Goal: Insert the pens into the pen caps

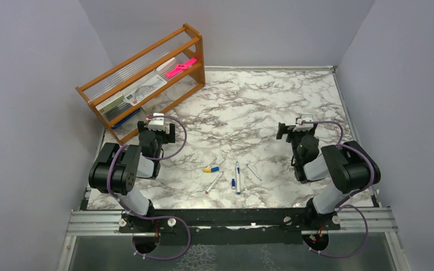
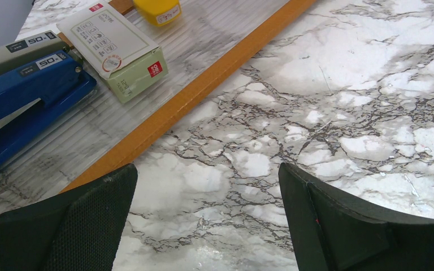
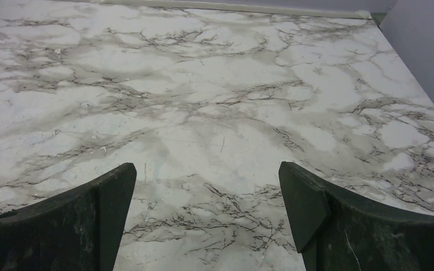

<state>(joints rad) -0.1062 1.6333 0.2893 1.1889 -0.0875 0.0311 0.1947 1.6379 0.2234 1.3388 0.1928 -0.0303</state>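
Note:
Three pens lie on the marble table between the two arm bases: one with a red end [image 1: 214, 182], one with blue ends [image 1: 238, 178] and a plain pale one [image 1: 254, 172]. A yellow-orange and blue pen cap [image 1: 211, 169] lies just left of them, and a small blue pen cap [image 1: 233, 183] sits beside the middle pen. My left gripper [image 1: 157, 129] [image 2: 207, 169] is open and empty, hovering near the rack, far left of the pens. My right gripper [image 1: 299, 131] [image 3: 207, 166] is open and empty over bare marble, right of the pens. Neither wrist view shows pens or caps.
A wooden rack [image 1: 147, 79] stands at the back left, holding a pink object [image 1: 181, 67], a white box [image 2: 118, 51], a blue stapler [image 2: 22, 96] and a yellow item [image 2: 157, 10]. Its orange base rail [image 2: 203, 90] runs just ahead of my left fingers. Grey walls enclose the table.

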